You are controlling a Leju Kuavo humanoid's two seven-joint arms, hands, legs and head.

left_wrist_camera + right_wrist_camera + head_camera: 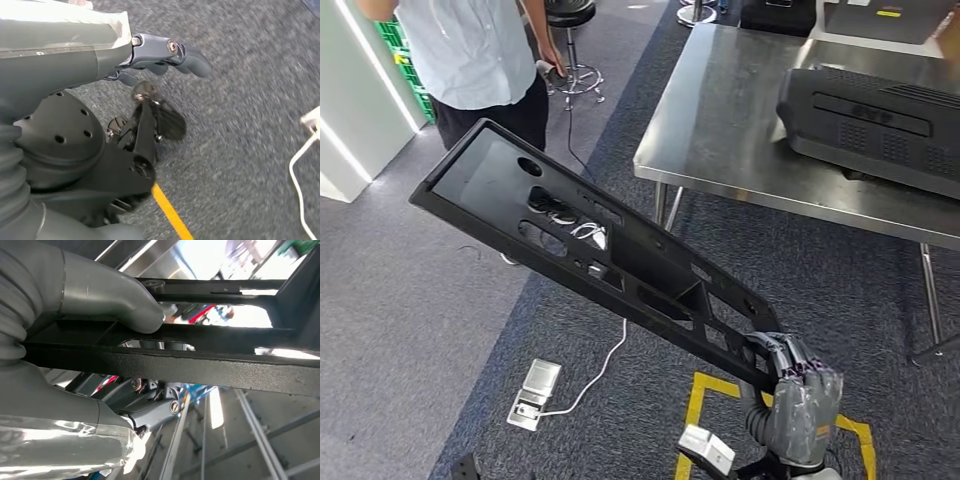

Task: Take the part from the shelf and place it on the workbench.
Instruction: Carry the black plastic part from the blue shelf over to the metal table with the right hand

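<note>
gripped long black part at one end in right hand, tilted above carpet beside workbench; left hand loosely uncurled, holding nothing.

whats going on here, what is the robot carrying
The robot's right hand grips one end of a long black panel part, which juts out over the carpet, tilted. The steel workbench ahead already holds another black part. The left hand hangs over the floor, holding nothing. A person stands nearby.
</note>
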